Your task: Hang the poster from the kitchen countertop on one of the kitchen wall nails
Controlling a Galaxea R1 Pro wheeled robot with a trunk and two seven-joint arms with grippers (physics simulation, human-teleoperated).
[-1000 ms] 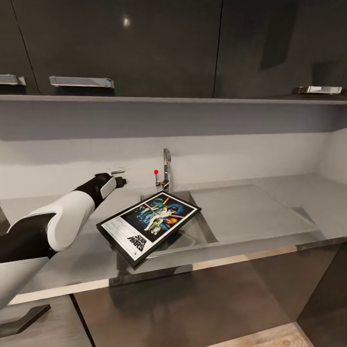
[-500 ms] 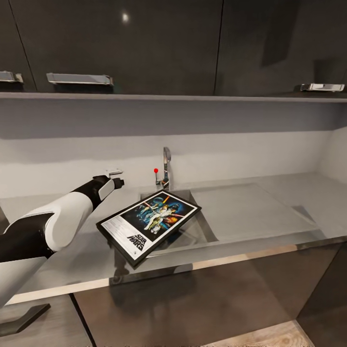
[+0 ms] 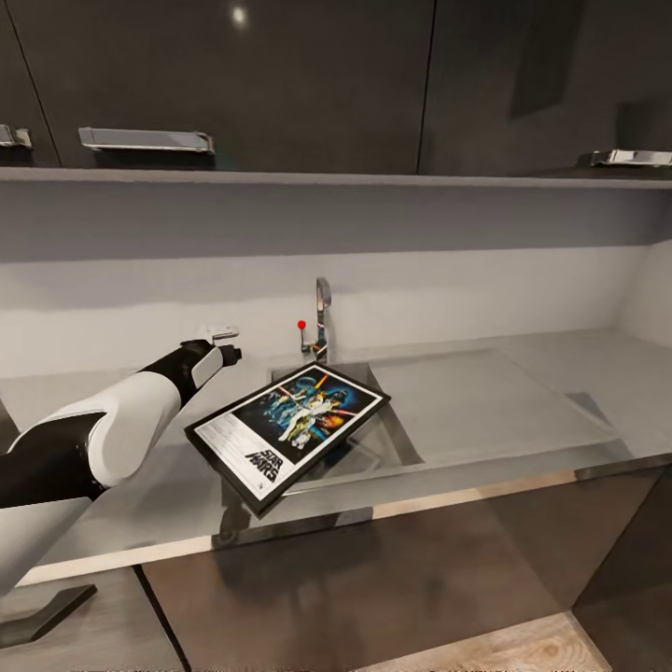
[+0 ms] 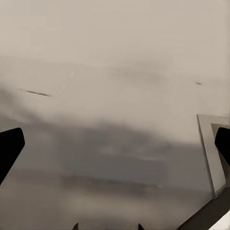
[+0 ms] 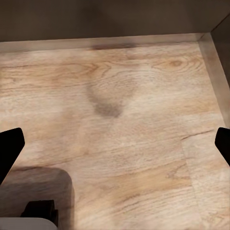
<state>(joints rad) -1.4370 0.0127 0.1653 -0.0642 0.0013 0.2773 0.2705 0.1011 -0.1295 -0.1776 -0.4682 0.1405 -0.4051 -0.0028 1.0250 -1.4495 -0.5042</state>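
The poster (image 3: 289,425), black-framed with dark blue artwork and a STAR WARS logo, lies face up and skewed on the kitchen countertop (image 3: 523,401). Its far corner overhangs the inset sink (image 3: 383,443). My left gripper (image 3: 222,338) hovers above the counter, behind and left of the poster and close to the back wall, clear of the frame. In the left wrist view that gripper (image 4: 115,143) stands open, its dark fingers (image 4: 9,143) spread wide with nothing between them. Over wooden floor, my right gripper (image 5: 116,143) is open and empty. The wall nails are out of view.
A steel tap (image 3: 322,317) with a red-tipped lever (image 3: 301,325) stands behind the sink. Dark upper cabinets (image 3: 280,84) with steel handles overhang the grey backsplash. Dark base cabinets (image 3: 373,588) sit under the worktop's shiny front edge.
The whole picture has slid slightly as the head camera moved. The left gripper has kept its place behind the poster, and the poster has not moved.
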